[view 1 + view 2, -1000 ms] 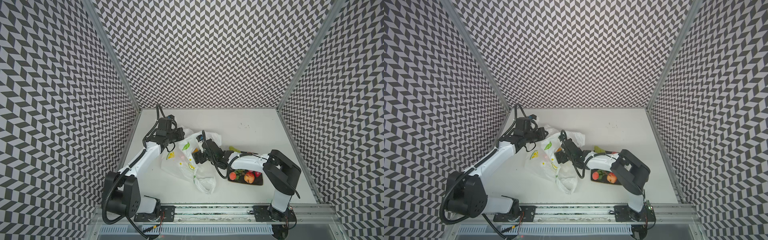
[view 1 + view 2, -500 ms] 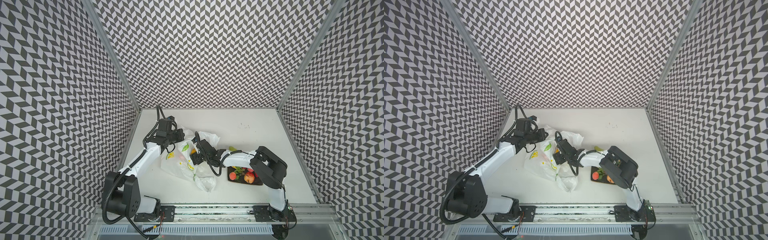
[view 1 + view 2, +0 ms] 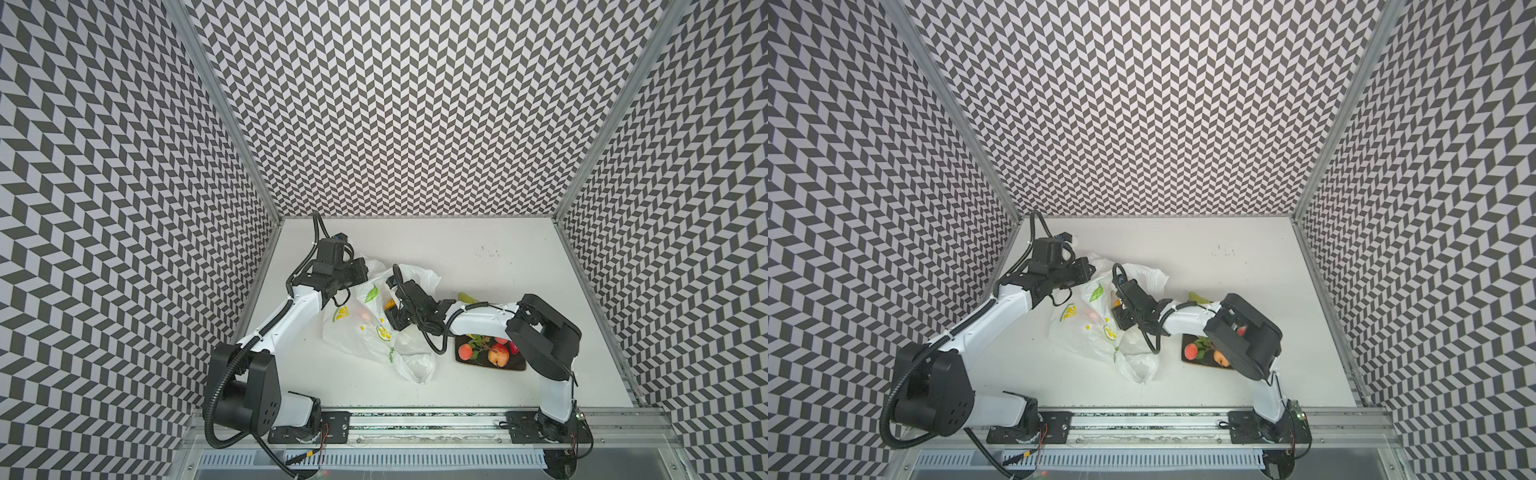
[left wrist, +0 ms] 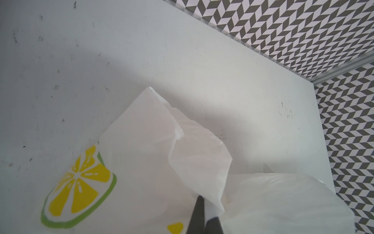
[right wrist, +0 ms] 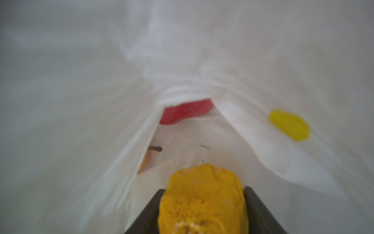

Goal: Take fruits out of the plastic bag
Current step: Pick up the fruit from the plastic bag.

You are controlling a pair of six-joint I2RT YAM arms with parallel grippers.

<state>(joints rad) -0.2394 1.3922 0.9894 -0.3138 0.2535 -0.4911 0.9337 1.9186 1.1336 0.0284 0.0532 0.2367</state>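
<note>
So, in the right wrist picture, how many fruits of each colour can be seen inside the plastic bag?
Yellow-orange fruit: 1, between the fingers of the right gripper
Red fruit: 1, deeper inside
Orange fruit: 1, mostly hidden behind a fold
Total: 3
The yellow spot is print on the plastic bag, not counted.

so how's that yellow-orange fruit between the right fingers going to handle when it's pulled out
Likely light and squashy: the yellow-orange fruit has a pitted, foam-like skin, which should grip well between the right fingers. Its rounded body may roll once set down. The plastic bag lies close around it, so film could drag along.
</note>
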